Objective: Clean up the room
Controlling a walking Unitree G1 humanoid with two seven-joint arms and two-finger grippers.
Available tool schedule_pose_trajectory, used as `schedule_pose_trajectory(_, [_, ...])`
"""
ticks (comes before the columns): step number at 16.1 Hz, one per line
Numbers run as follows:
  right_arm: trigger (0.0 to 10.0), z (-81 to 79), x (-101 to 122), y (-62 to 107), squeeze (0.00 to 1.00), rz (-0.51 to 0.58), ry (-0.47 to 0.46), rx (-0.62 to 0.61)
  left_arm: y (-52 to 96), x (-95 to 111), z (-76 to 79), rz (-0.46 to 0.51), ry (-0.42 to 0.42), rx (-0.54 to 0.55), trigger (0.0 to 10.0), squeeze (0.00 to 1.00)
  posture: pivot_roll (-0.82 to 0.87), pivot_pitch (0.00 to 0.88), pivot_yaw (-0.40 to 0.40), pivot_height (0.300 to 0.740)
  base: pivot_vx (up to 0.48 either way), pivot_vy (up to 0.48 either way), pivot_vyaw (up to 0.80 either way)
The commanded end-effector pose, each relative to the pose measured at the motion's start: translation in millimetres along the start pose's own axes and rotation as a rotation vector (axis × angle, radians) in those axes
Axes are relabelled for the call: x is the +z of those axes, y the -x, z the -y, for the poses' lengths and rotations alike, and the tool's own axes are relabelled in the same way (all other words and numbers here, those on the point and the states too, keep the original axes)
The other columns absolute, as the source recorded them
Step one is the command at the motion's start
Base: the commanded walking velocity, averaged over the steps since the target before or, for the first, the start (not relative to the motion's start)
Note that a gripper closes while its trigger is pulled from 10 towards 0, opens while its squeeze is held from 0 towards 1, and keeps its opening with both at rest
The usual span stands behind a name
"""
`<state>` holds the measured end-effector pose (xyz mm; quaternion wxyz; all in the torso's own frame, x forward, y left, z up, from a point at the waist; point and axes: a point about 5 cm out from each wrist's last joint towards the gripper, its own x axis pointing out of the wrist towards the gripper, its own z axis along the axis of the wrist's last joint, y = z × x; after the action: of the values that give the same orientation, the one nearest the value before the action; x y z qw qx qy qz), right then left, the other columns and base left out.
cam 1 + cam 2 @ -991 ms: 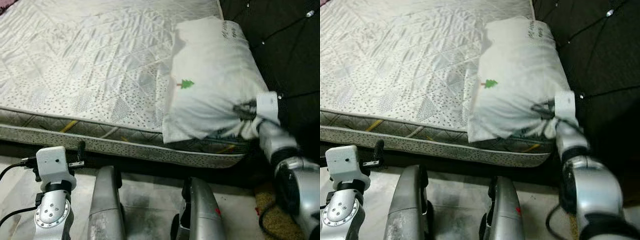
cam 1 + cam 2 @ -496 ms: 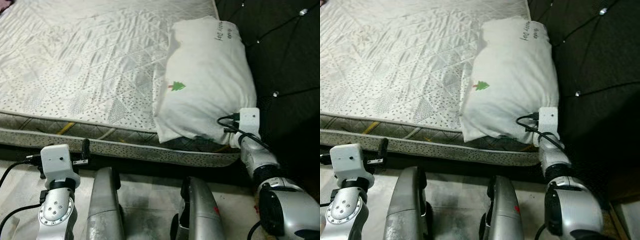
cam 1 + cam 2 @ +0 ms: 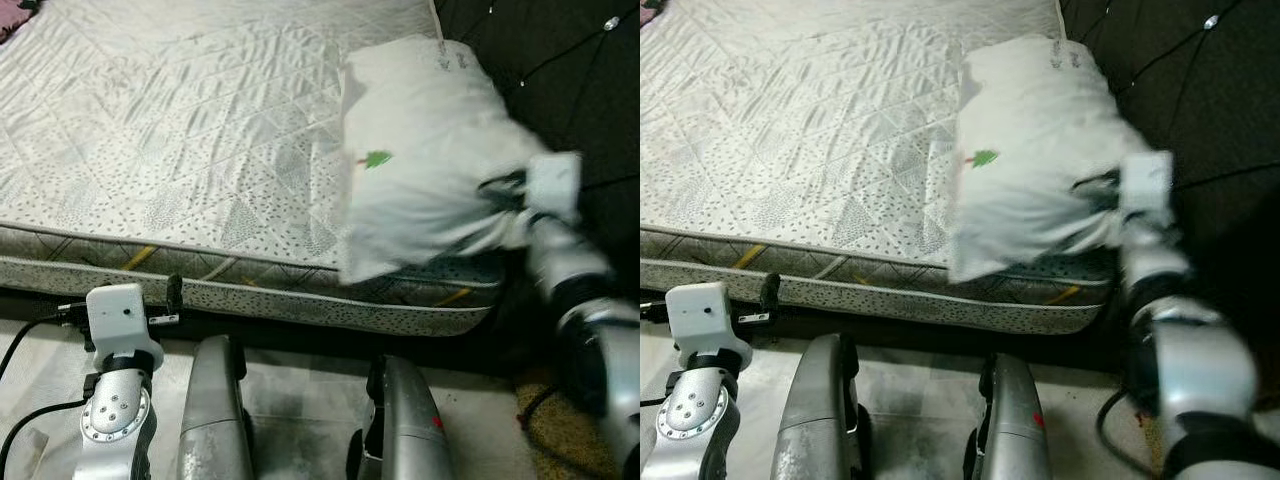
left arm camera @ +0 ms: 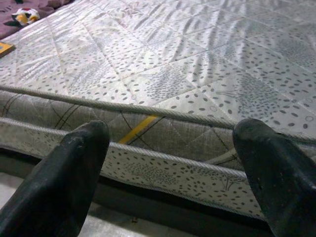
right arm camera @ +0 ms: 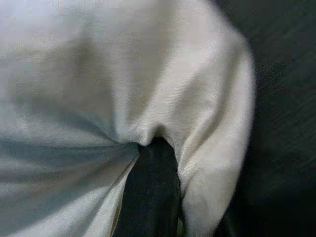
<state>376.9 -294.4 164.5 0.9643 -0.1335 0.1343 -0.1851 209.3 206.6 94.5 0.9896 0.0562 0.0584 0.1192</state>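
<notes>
A white pillow (image 3: 430,150) with a small green tree print (image 3: 377,159) lies at the right end of the mattress (image 3: 180,130), against the dark headboard. Its near end is raised and blurred. My right gripper (image 3: 505,208) is shut on the pillow's near right corner. In the right wrist view a black finger (image 5: 150,192) is buried in bunched white fabric (image 5: 98,89). My left gripper (image 4: 173,143) hangs open low at the left, facing the mattress's side edge and holding nothing.
A dark tufted headboard (image 3: 560,70) rises right of the pillow. The mattress side (image 3: 300,295) runs across in front of my two silver legs (image 3: 215,410). A purple patterned cloth lies at the bed's far corner. Pale floor (image 3: 300,370) lies below.
My right gripper has risen and swung right with the pillow corner, lifting the pillow's near end off the mattress edge. The left arm has hardly moved.
</notes>
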Motion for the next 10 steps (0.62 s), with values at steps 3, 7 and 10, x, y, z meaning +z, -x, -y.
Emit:
schedule_pose_trajectory(3, [0.0,50.5,36,-0.5,0.00,0.113,-0.013,-0.182,2.3,-5,-3.9,-0.014,-0.008,0.013,10.0,0.00,0.11,0.070,-0.079,0.561,0.000,0.000,0.00])
schedule_pose_trajectory(7, [0.0,63.6,-23,5.7,0.00,-0.023,0.021,-0.200,6.0,-8,-6.2,-0.025,-0.003,0.032,10.0,0.00,0.11,0.066,-0.082,0.561,0.000,0.000,0.00])
schedule_pose_trajectory(10, [0.0,53.8,-68,15.3,0.00,-0.097,0.033,-0.201,0.2,-7,-2.9,-0.022,-0.005,0.011,10.0,0.00,0.10,0.057,-0.067,0.561,0.000,0.000,0.00])
